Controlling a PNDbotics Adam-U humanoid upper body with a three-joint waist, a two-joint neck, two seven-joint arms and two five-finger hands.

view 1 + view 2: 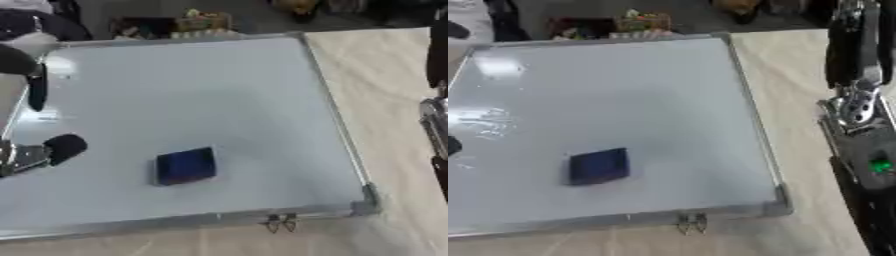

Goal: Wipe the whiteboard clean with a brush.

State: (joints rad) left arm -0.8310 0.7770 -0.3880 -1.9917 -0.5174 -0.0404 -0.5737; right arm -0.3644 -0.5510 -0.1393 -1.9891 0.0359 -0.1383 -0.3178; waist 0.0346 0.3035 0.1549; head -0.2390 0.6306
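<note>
While the blue eraser block point(185, 166) lies free near the whiteboard's point(219, 85) near edge, the left hand point(39, 150) at its left edge sits nearer, fingers unreadable; right hand at the view's right edge

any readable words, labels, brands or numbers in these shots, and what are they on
None can be read.
White rectangular whiteboard: no writing shows, only glare patches near its left edge.
Dark blue block-shaped brush: no label visible.
Colourful items beyond the board's far edge: too blurred to read.
Green light on the right arm: a glow, no text.
</note>
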